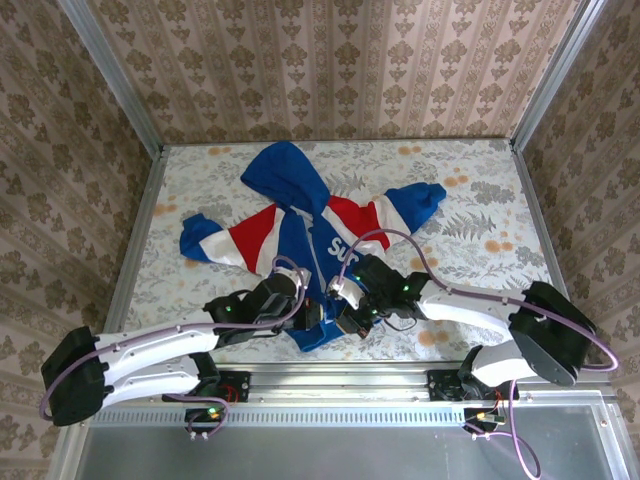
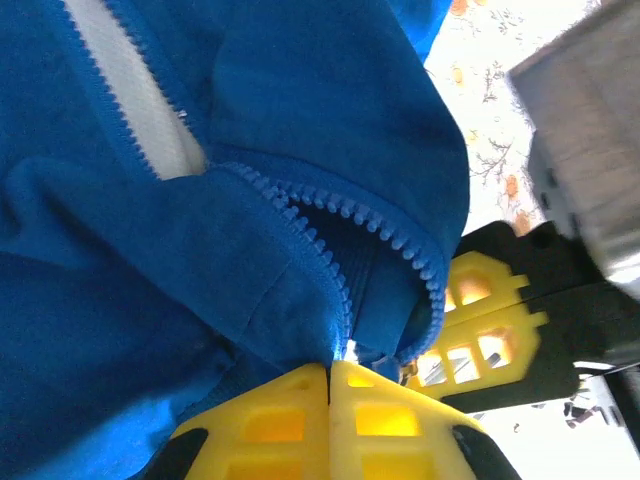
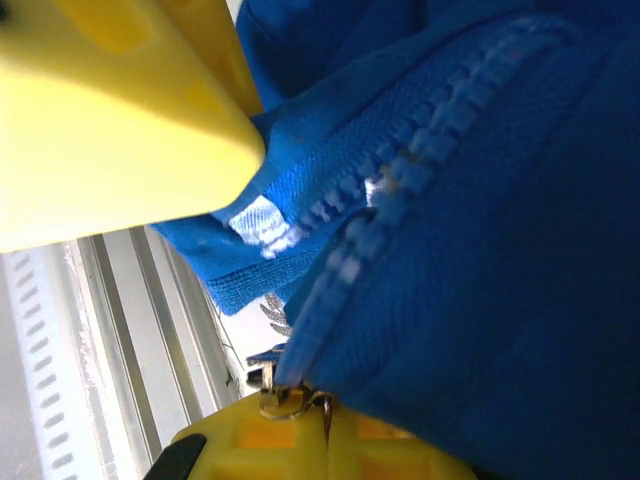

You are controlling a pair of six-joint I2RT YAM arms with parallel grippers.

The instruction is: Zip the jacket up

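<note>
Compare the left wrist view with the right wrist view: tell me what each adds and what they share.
Left wrist: a white strip between parted zipper teeth, and the left tool shut on the hem of the jacket. Right wrist: the metal zipper pull at the tips of the right tool, and the table's metal rail. Both: blue jacket fabric and zipper teeth.

Readable text: white block letters "SUC" (image 1: pixel 336 247) on the blue chest panel of the jacket (image 1: pixel 290 180), top view, reading left to right just beside the front opening. Whatever follows the C is covered. Nothing else legible.
</note>
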